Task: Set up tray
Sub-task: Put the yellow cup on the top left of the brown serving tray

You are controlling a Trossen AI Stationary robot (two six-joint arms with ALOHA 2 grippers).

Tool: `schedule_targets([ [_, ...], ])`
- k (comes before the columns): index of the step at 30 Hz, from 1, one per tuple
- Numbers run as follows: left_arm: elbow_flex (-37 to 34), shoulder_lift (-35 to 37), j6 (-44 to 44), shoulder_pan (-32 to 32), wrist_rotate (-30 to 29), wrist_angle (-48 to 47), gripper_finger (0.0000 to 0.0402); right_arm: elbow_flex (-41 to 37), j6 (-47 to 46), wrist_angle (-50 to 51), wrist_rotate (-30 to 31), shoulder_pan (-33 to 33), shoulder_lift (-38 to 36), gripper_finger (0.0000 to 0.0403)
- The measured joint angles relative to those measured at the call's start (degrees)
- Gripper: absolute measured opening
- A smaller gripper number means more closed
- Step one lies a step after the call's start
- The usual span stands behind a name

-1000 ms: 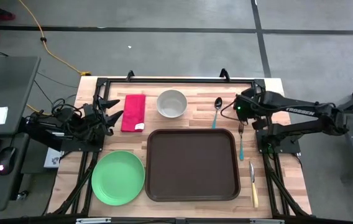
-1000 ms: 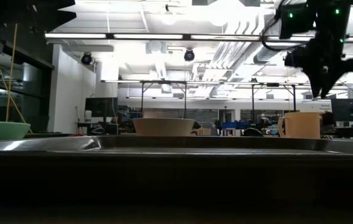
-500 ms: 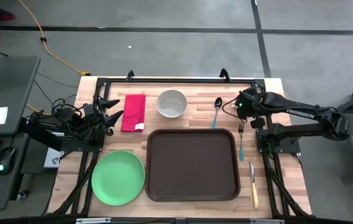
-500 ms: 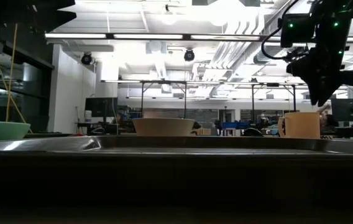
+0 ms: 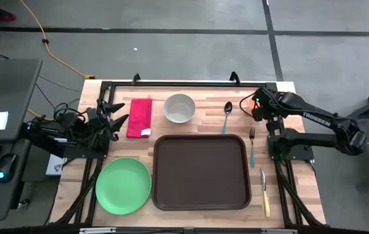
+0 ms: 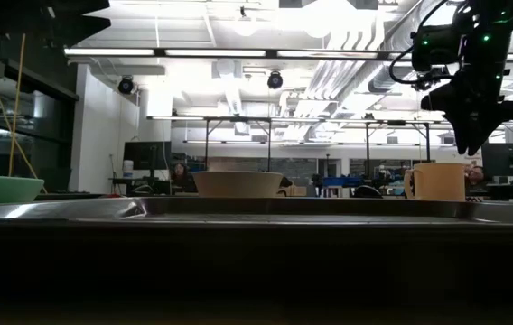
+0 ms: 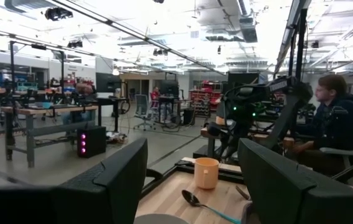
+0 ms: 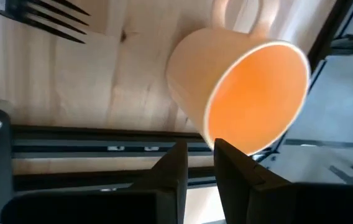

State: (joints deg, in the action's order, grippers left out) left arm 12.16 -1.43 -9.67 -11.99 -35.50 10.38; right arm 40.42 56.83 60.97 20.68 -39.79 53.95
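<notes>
At the left edge of the wooden bench (image 5: 74,169) the left arm waits, its left gripper (image 5: 118,114) spread wide with nothing between the fingers, pointing toward the red napkin (image 5: 139,117) that lies flat just beside it. In front of the napkin a round green plate (image 5: 123,185) sits near the bench's front left corner. To the right of the napkin stands a white bowl (image 5: 180,108), and in front of that bowl the dark brown tray (image 5: 201,171) lies flat at the middle of the bench, its long sides running left to right, nothing on it; the green plate is just beside its left rim without overlapping it. Right of the bowl a spoon (image 5: 227,116) with a light blue handle lies lengthwise, its bowl end toward the back. Next comes a fork (image 5: 252,147) with a matching blue handle, just off the tray's right rim, and nearer the front a knife (image 5: 264,191) with a pale yellow handle. At the back right the right gripper (image 8: 198,165) hangs above an orange mug (image 8: 245,93), which stands upright on the bench, its fingers drawn close with only a narrow gap, holding nothing, right over the mug's rim.
</notes>
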Motion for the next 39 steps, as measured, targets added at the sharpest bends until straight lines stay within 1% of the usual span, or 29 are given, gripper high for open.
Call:
schedule_targets([
  [3, 0.00, 0.00, 0.00, 0.00, -0.08, 0.16, 0.0282, 0.00, 3.34, -1.29, -0.48, -1.75, 0.00, 0.0058],
  [6, 0.00, 0.00, 0.00, -0.01, -0.09, 0.16, 0.0282, 0.00, 4.93, -2.50, -2.74, -3.26, 0.02, 0.0058],
  [14, 0.00, 0.00, 0.14, 0.00, -0.09, 0.18, 0.0282, 0.00, 4.92, -2.25, -5.88, -5.26, 2.29, 0.0058],
  [18, 0.00, 0.00, 0.92, -0.01, -0.11, 0.18, 0.0282, 0.00, 5.16, -4.05, -4.45, -5.27, 3.93, 0.0058],
  [23, 0.00, 0.00, 0.95, -0.02, -0.11, 0.18, 0.0282, 0.00, 5.16, -4.98, -6.09, -5.24, 5.88, 0.0058],
  [31, 0.00, 0.00, 0.98, -0.01, -0.11, 0.18, 0.0282, 0.00, 5.08, -4.84, -5.32, -5.36, 8.01, 0.0058],
  [39, 0.00, 0.00, 1.00, -0.01, -0.11, 0.18, 0.0282, 0.00, 5.14, -4.73, -4.75, -8.13, 8.22, 0.0058],
])
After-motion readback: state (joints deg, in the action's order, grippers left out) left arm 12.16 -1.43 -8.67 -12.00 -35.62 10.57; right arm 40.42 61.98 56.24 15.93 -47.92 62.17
